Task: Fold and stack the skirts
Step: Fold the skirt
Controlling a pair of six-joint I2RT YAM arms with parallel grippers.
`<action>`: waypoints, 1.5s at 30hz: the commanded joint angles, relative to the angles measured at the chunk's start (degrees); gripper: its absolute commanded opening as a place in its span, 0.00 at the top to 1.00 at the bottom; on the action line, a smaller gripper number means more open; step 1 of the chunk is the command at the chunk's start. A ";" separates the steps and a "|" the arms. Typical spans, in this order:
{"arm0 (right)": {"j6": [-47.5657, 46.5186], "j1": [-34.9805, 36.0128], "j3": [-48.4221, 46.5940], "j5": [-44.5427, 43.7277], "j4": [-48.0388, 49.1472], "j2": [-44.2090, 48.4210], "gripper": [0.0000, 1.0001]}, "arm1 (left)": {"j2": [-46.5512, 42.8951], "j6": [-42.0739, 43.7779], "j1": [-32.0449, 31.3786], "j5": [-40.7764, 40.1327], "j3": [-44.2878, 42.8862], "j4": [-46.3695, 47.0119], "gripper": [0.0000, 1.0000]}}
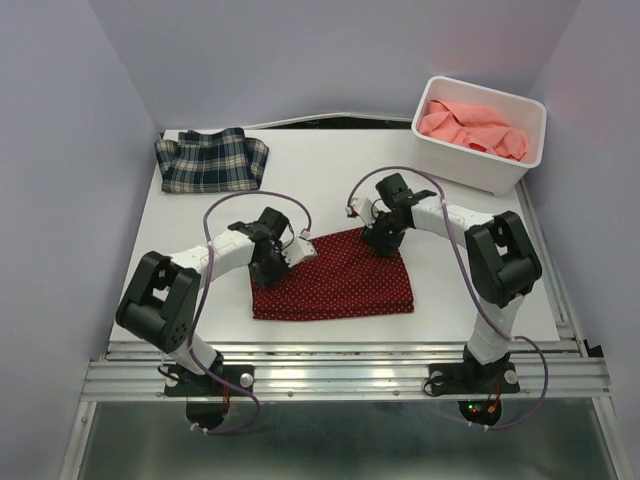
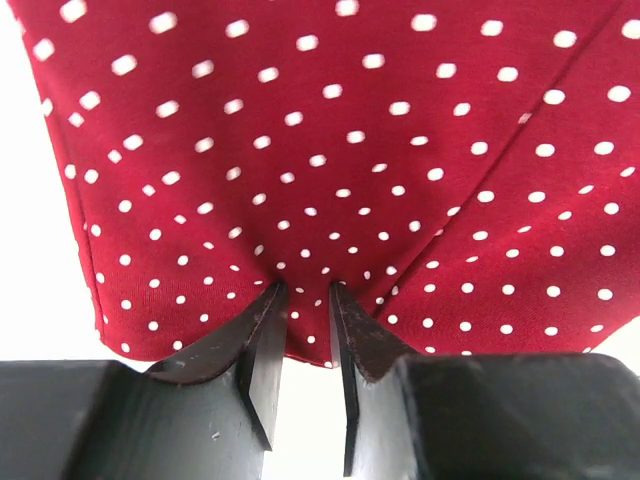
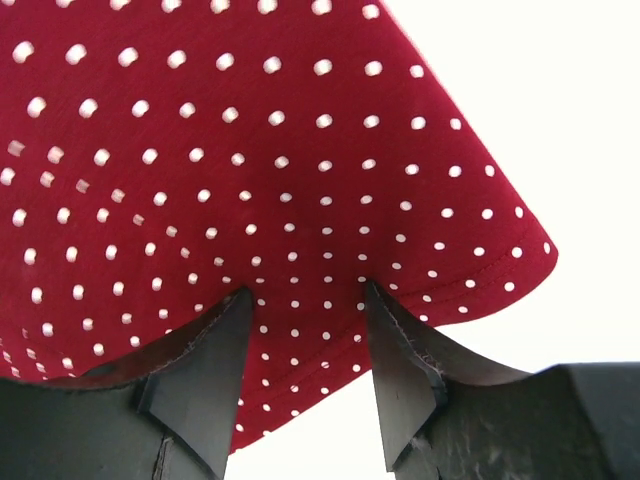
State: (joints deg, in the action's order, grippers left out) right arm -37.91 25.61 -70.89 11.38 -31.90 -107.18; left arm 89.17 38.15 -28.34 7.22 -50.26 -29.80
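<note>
Matt soft cloth: red skirt (image 1: 340,285); smooth plastic: bin (image 1: 472,168).

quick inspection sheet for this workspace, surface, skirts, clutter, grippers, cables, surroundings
surface: white table, no stains or debris seen
job's things: red dotted skirt spread flat near the middle; plaid skirt folded at the far left corner; pink skirt crumpled inside the white bin at far right
clutter: nothing seen
grippers: left gripper pinched on the red dotted skirt's edge, cloth puckered at its tips; right gripper half open, straddling the same skirt's edge
cables: purple cables loop above each arm, none lying on cloth
surroundings: plain pale walls; metal rail along the near edge
</note>
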 commanded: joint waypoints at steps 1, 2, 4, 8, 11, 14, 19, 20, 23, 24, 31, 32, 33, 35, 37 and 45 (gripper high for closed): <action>0.82 0.59 -6.26 -7.32 4.29 -8.21 0.46 | -1.78 1.75 -2.78 2.35 1.48 -0.95 0.65; 0.82 0.59 -7.67 -8.12 5.17 -9.53 0.46 | -3.02 2.27 -2.78 3.49 1.22 -1.74 0.65; 1.52 0.59 -11.53 -8.39 5.79 -14.01 0.46 | -4.87 2.37 -2.78 5.42 -0.53 -3.06 0.63; 2.32 1.80 -28.10 -5.76 4.05 -22.45 0.46 | -8.12 1.14 -2.16 9.11 -5.36 -6.93 0.61; 0.04 4.80 -37.46 -3.74 4.65 -27.38 0.45 | -11.90 -1.67 -0.41 15.87 -10.11 -7.64 0.58; -1.11 8.05 -40.98 -3.37 9.02 -28.44 0.41 | -16.54 -8.69 3.88 19.84 -13.02 -2.05 0.51; 6.08 9.55 -48.90 -5.12 8.61 -26.95 0.37 | -17.01 -14.86 9.69 7.93 -13.11 1.15 0.51; 6.96 8.68 -48.38 -5.14 8.61 -23.90 0.36 | -15.96 -14.43 10.92 7.37 -12.94 1.15 0.51; 11.18 7.10 -41.98 -5.40 8.09 -17.48 0.32 | -12.46 -13.37 14.27 5.62 -11.44 2.46 0.51; 12.32 7.09 -39.96 -5.57 7.47 -15.19 0.31 | -11.13 -13.02 14.27 4.74 -11.00 2.55 0.51; 22.95 6.47 -25.18 3.46 -5.00 -1.72 0.36 | -1.28 -9.68 14.71 -6.51 -7.57 8.61 0.56; 24.10 6.47 -24.21 4.17 -6.14 -1.90 0.36 | -0.58 -9.33 14.71 -8.09 -7.40 9.14 0.56; 25.07 6.47 -22.73 4.27 -8.59 -2.07 0.37 | 0.91 -8.89 14.71 -9.93 -7.22 9.84 0.56; 28.84 5.60 -20.70 5.75 -10.37 -1.81 0.39 | 1.62 -7.66 14.89 -15.29 -5.65 11.51 0.57; 33.15 2.44 -16.31 9.35 -10.72 -1.02 0.40 | 1.98 -5.03 15.15 -16.63 -3.36 12.66 0.57; 46.68 -2.84 -9.35 17.54 -9.50 -2.77 0.27 | 1.10 0.52 14.80 -10.57 1.47 10.03 0.59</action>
State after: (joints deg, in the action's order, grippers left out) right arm -0.16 23.64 -80.88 23.75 -42.33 -110.04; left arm 91.68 35.48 -13.17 -5.02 -50.41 -19.35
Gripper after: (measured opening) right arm 0.723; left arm 0.414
